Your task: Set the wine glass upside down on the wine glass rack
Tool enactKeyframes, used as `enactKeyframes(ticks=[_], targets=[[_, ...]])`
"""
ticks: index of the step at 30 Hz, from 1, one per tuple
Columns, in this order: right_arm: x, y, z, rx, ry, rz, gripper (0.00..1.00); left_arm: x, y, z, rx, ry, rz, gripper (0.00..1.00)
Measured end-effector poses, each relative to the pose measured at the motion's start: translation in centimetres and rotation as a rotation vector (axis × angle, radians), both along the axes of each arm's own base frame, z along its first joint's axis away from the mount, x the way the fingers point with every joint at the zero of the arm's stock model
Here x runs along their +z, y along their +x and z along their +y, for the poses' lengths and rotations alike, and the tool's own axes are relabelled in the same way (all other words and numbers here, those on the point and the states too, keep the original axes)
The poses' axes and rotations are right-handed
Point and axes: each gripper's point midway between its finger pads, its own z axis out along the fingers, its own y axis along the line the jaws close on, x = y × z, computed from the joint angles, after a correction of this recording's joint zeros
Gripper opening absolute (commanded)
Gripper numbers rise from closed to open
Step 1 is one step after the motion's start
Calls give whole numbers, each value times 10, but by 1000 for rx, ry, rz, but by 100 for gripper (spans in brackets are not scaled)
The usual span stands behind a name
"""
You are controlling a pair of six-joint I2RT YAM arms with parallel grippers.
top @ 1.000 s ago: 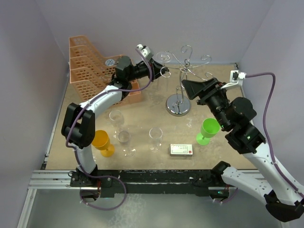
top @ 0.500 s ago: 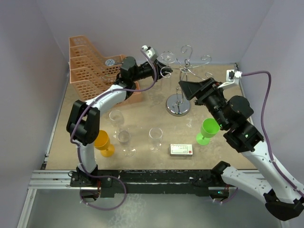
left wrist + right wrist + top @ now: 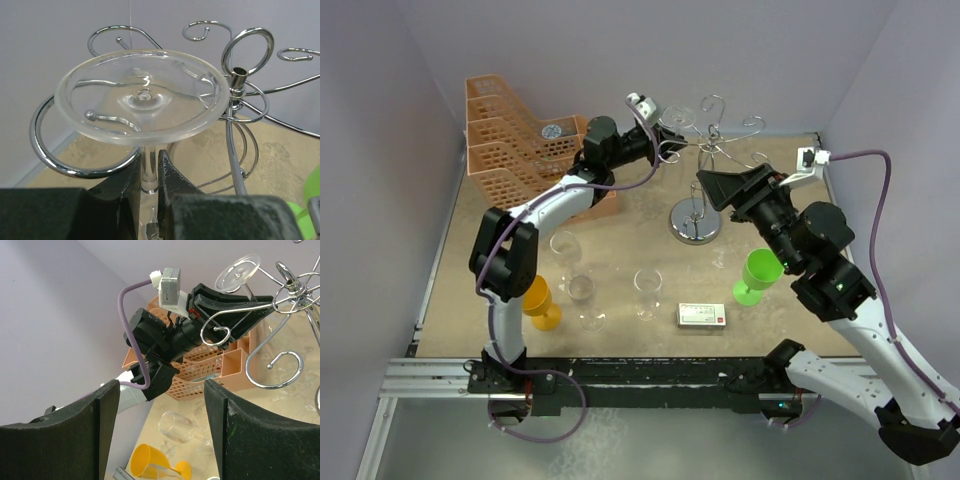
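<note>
The glass (image 3: 142,95) hangs upside down in the left gripper (image 3: 149,175), foot uppermost and bowl hidden below, at one scroll arm of the rack (image 3: 235,80) and above its curl. I cannot tell whether the stem has entered the loop or only stands beside it. The left jaws are nearly closed and pinch the thin stem just under the foot. The right gripper (image 3: 161,390) stands wide open with nothing in it, near the rack and facing it. The glass looks light, stiff and brittle, and its smooth stem is slippery against hard pads, so it could twist or slide under a sideways knock from the wire. The stem is the right place to hold, low enough that the foot is free to rest on the chrome. Squeezing harder risks snapping the stem, and the foot's thin rim would chip if struck. The rack is light wire and may rock if pushed.
</note>
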Motion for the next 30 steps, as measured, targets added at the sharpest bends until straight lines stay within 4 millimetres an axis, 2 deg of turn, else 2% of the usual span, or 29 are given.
enactKeyframes(ticks=[10,30], targets=[[2,-2,-2,0,5,-3,70,1,16,1,83,-18,19,0],[2,-5,-4,0,6,-3,70,4,36,14,224,-85,60,0]])
